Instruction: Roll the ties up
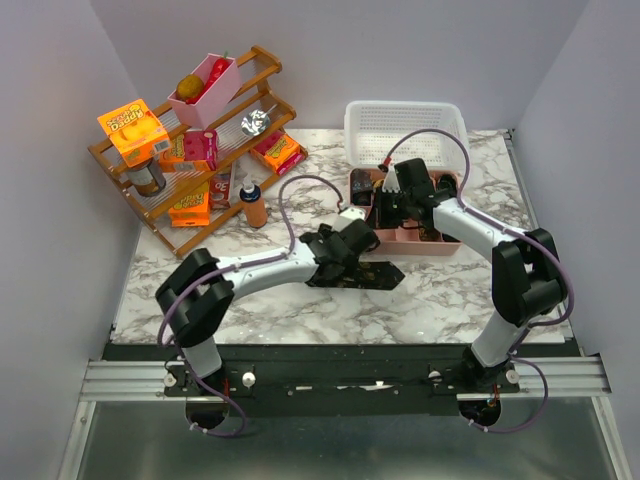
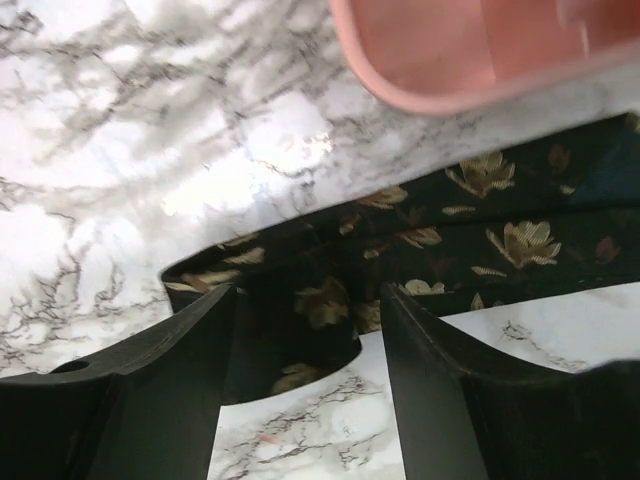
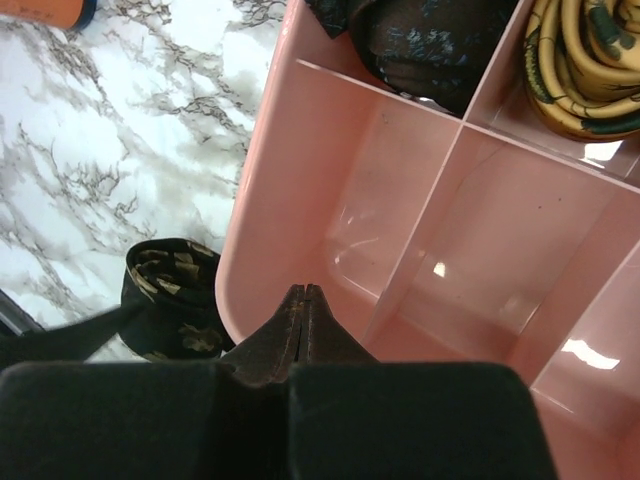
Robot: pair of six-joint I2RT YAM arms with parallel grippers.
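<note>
A black tie with a gold flower pattern (image 1: 368, 272) lies flat on the marble table just in front of the pink divided tray (image 1: 420, 244). My left gripper (image 1: 348, 250) hangs over its left end, open; in the left wrist view the tie (image 2: 500, 235) runs off to the right, and its folded end sits between the spread fingers (image 2: 190, 350). The right gripper (image 3: 305, 292) is shut with nothing in it, above an empty compartment at the tray's (image 3: 270, 200) near-left corner. A dark rolled tie (image 3: 425, 40) and a gold rolled tie (image 3: 585, 60) fill the far compartments.
A white mesh basket (image 1: 405, 125) stands behind the tray. At the back left is a wooden rack (image 1: 190, 160) with boxes and a pink bin, and a small orange bottle (image 1: 255, 205) stands in front of it. Table edge runs along the arm bases.
</note>
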